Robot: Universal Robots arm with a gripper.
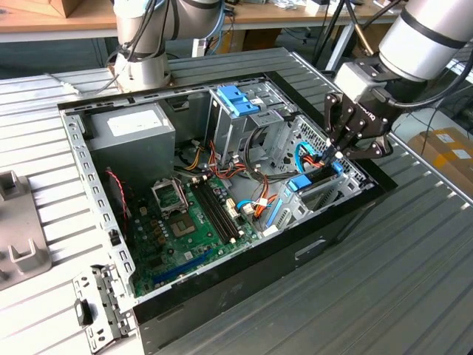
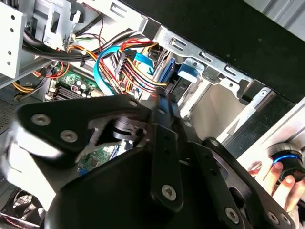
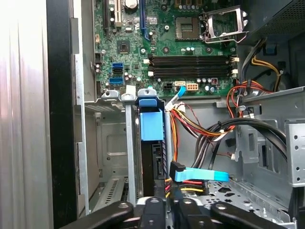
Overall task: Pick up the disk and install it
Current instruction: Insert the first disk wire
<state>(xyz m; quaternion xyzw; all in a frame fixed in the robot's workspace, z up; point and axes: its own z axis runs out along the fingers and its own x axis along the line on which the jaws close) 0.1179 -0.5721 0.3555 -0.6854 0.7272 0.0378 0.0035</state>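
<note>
One disk (image 3: 151, 138) — blue tab, dark body, upright in bay; end effector (image 1: 341, 150) nearly shut, grip unclear.

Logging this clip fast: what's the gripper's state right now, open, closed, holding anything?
Gripper: black, at the upper end of the light-blue-framed grey metal disk standing in the case's drive bay; nearly shut; whether it holds anything cannot be told.

One gripper (image 1: 341, 148), one disk (image 3: 151, 125) just beyond it, one open case (image 1: 244, 288), one motherboard (image 3: 157, 33), one hand (image 2: 276, 183).
</note>
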